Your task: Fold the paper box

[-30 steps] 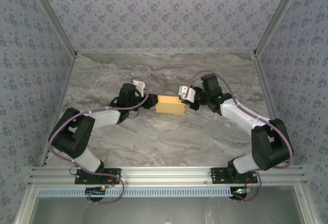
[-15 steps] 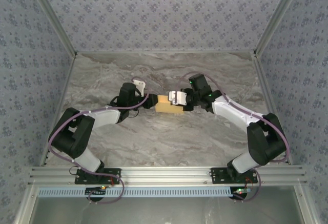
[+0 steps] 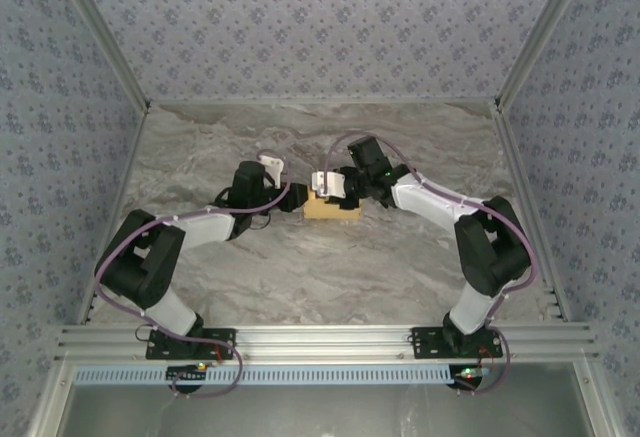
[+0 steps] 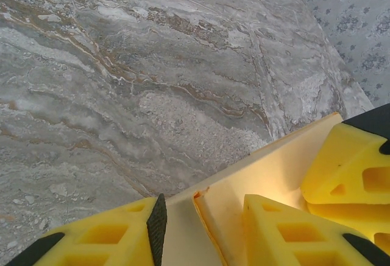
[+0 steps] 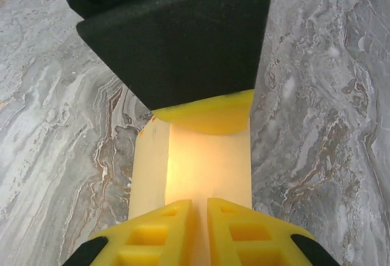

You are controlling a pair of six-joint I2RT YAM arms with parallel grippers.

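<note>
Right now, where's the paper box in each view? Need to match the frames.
Top external: paper box sits mid-picture, in the middle of the marble tabletop.
Left wrist: lower right, cream card between the yellow fingers of the left gripper.
Right wrist: centre, just above the yellow fingers of the right gripper.
Shared landmark: the grey-veined marble tabletop under the box.

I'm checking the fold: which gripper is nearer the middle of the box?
Right. The right gripper hangs over the top of the box, reaching in from the right; the left gripper is at its left end, jaws astride the wall there.
</note>
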